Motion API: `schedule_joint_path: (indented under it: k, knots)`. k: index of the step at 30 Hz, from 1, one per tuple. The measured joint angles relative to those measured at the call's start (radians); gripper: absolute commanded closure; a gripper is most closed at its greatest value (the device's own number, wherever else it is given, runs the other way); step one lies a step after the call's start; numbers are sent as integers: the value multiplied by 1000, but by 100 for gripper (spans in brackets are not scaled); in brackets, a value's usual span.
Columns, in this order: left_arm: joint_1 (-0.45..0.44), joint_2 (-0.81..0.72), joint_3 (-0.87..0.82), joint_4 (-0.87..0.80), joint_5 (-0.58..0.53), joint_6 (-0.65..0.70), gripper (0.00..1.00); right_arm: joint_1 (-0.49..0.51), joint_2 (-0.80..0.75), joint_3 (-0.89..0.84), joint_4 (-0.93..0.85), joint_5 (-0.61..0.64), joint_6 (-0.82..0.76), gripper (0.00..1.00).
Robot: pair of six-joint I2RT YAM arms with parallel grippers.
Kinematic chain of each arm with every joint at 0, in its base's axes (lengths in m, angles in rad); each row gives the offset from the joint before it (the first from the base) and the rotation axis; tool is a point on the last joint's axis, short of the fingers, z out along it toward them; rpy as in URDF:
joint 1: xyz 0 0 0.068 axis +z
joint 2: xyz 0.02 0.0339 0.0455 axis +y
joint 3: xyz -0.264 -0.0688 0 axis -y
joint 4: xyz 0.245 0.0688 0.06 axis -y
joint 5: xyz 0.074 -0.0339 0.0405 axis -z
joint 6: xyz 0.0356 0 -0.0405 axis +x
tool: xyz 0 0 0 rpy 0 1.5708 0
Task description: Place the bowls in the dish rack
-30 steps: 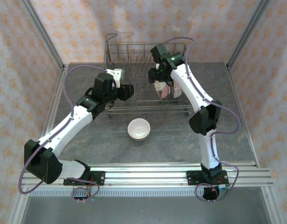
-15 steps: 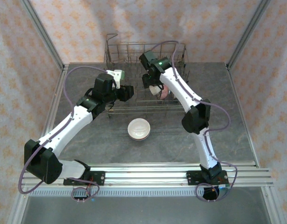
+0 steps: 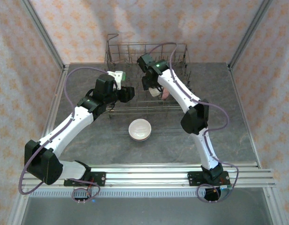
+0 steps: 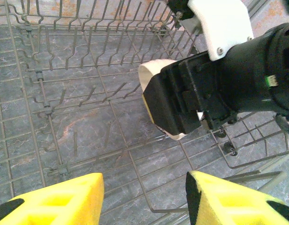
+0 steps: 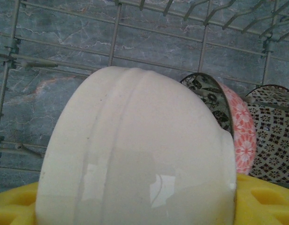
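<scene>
You see gloss on cream bowl (image 5: pixel 135 150): glazed ceramic, smooth, faint ridges, soft reflections. Dish rack (image 4: pixel 41 89): thin grey metal wire, dull sheen. Floral bowl (image 5: pixel 243 138) and checked bowl (image 5: pixel 271 136): glazed, printed patterns. Yellow fingers (image 4: pixel 55 199): matt plastic. Your table (image 3: pixel 172 145): grey marbled stone-look, matt.

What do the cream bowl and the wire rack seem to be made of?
The cream bowl: probably glazed ceramic; glossy, with soft reflections and moulded ridges. The dish rack: thin grey metal wire, dull finish, possibly coated; bent tines.
</scene>
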Motion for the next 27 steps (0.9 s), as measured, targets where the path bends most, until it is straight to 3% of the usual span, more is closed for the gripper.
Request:
schedule_joint_path:
  k: [27]
  knots:
    - [0,-2,-13,-26,0,0,49,-3,58,-13,13,-18,149,37]
